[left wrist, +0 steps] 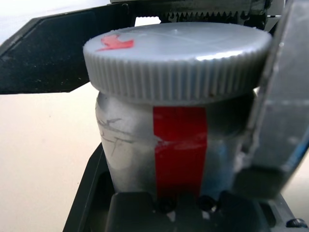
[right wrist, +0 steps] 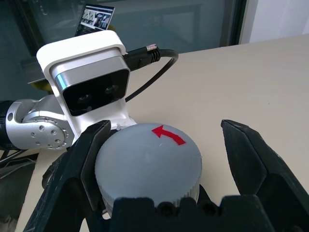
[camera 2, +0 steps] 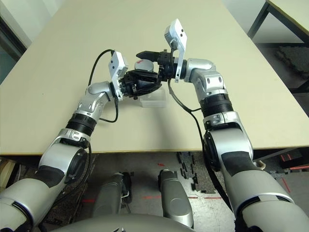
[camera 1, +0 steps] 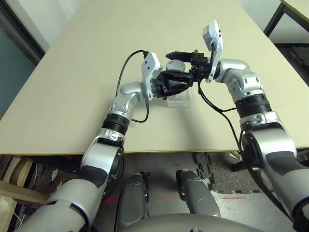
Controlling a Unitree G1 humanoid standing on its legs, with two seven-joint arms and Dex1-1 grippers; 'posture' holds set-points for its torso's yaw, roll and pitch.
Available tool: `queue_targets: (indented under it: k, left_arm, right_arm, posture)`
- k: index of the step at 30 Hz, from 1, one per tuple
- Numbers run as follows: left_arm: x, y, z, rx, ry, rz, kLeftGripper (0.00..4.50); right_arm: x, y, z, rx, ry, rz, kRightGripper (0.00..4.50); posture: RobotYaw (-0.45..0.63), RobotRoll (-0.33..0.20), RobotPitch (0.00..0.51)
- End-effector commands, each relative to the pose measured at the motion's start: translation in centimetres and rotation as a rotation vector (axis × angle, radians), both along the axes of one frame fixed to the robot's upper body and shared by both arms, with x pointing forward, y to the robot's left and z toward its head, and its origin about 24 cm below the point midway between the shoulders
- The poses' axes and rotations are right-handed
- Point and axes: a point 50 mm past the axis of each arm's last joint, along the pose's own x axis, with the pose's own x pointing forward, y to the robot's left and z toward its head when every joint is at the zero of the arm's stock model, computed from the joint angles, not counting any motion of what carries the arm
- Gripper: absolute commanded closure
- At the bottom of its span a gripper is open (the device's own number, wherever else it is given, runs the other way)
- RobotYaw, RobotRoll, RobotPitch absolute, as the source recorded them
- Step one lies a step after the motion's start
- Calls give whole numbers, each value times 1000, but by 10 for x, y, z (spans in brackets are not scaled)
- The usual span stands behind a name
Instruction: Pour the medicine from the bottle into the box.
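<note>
Left eye view — left gripper (camera 1: pixel 180 82) closed on capped bottle (left wrist: pixel 178 140), right gripper (right wrist: pixel 166 126) wide open — clear box (camera 1: pixel 179 104) near.

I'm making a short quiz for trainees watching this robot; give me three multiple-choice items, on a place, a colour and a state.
1. Where is the bottle?
A. Lying in the clear box
B. In the left gripper
C. On the floor

2. What colour is the arrow on the cap?
A. Green
B. Blue
C. Red

3. How does the right gripper stand?
A. Open around the cap
B. Shut on the box
C. Shut on nothing

Key:
1 B: the left gripper has the bottle between its fingers.
2 C: a red arrow shows on the grey cap.
3 A: the right gripper's fingers stand wide apart, with a gap on one side of the cap.
</note>
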Motion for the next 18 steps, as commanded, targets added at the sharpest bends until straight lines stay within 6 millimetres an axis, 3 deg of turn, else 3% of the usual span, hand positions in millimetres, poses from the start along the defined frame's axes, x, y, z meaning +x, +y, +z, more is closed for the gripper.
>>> queue_targets:
  k: [1, 18]
  left_arm:
    - [-3, 1, -3, 20, -5, -22, 1897]
    - [-2, 0, 0, 10, -3, -21, 1897]
  right_arm:
    - [4, -12, 6, 3, -4, -50, 0]
    - [-5, -55, 4, -21, 50, -67, 0]
  posture:
    - [-206, 0, 146]
    - [-216, 0, 151]
